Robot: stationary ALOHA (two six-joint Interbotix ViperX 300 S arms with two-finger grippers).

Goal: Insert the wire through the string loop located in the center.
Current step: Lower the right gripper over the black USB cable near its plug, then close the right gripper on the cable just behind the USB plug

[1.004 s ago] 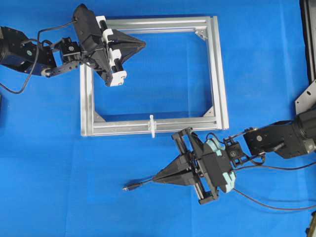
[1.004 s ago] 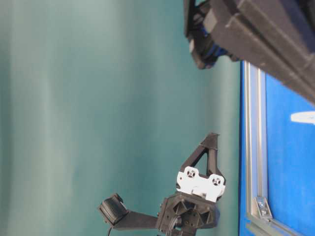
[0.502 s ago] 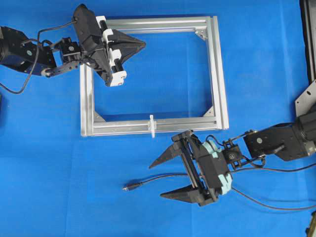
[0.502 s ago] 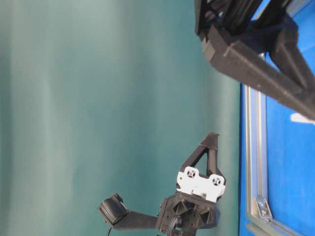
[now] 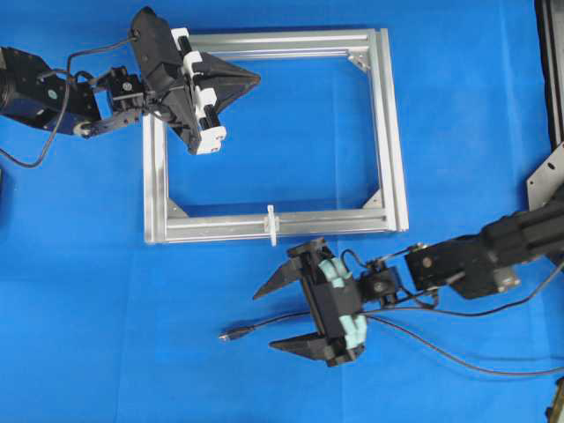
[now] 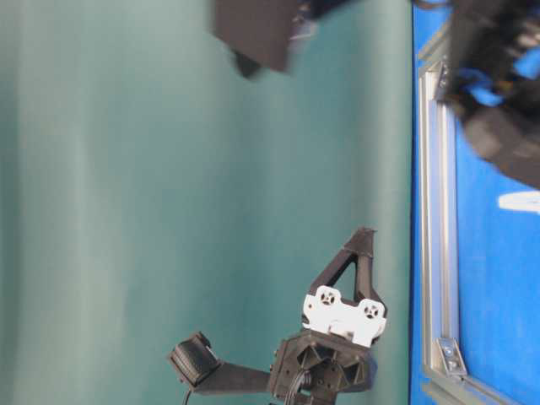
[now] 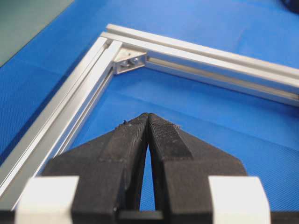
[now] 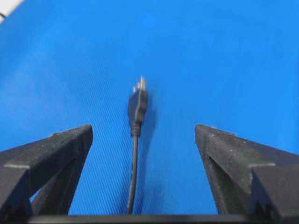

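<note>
On the blue table [image 5: 458,106], the wire [image 5: 264,322] is straddled by the spread right tool [image 5: 269,318]; the left tool [image 5: 256,80] is pressed together at 11 o'clock.

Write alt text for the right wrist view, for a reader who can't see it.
The right gripper is open, its two black fingers spread on either side of the wire, which lies untouched on the blue table surface. The wire runs away from the camera and ends in a small dark metal-tipped plug.
</note>
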